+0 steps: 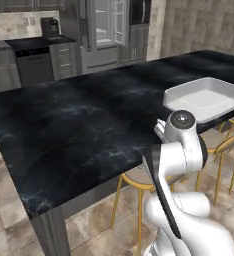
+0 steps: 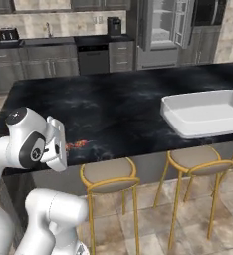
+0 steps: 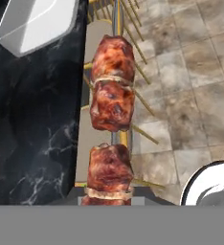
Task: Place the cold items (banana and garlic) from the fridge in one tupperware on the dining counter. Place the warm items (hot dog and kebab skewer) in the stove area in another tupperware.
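A kebab skewer (image 3: 111, 103) with browned meat chunks runs up the middle of the hand view from between the jaws, so my gripper (image 2: 67, 147) is shut on it. In the right base view the kebab skewer (image 2: 77, 145) shows as a reddish streak beside the hand, over the near edge of the dining counter (image 2: 103, 104). A white tupperware (image 2: 208, 112) lies on the counter to the right, its floor plain white. The same tupperware (image 1: 206, 97) sits at the counter's right end in the left base view, beyond my arm.
Gold-legged stools (image 2: 108, 177) (image 2: 195, 159) stand under the counter's near edge, with tiled floor below. Across the room is the fridge (image 2: 163, 30) with a door open, and the black dishwasher (image 2: 93, 60) sits between grey cabinets.
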### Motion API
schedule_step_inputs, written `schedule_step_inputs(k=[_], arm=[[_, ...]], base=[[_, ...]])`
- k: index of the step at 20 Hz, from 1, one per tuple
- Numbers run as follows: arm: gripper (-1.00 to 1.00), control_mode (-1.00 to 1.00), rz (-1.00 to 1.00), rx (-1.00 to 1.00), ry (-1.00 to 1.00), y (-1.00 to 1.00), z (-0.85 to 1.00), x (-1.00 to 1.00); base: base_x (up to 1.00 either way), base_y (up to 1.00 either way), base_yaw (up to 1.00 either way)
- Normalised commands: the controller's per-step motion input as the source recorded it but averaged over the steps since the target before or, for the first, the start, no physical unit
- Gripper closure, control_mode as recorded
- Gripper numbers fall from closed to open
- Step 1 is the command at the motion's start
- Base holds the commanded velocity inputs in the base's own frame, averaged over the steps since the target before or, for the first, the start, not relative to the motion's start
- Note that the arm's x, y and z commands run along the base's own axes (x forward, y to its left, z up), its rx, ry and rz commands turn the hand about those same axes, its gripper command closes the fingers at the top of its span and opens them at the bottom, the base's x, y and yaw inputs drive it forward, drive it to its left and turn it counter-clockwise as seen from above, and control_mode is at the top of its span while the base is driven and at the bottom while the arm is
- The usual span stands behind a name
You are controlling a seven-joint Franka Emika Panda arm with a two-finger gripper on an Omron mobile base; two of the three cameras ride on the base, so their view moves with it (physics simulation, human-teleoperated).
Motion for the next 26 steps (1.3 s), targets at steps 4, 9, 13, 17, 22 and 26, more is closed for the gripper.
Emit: schedule_step_inputs(k=[4, 9, 13, 17, 22, 26], arm=[[1.00, 1.00, 0.00, 0.00, 0.00, 0.00, 0.00, 0.00], [1.00, 1.00, 0.00, 0.00, 0.00, 0.00, 0.00, 0.00], [1.00, 1.00, 0.00, 0.00, 0.00, 0.00, 0.00, 0.00], [1.00, 1.00, 0.00, 0.00, 0.00, 0.00, 0.00, 0.00], [1.00, 1.00, 0.00, 0.00, 0.00, 0.00, 0.00, 0.00], [1.00, 1.00, 0.00, 0.00, 0.00, 0.00, 0.00, 0.00]], base=[[0.27, -1.00, -0.01], [0.42, -1.00, 0.00], [0.36, -1.00, 0.00], [0.36, -1.00, 0.00], [0.42, -1.00, 0.06], [0.63, -0.67, 0.24]])
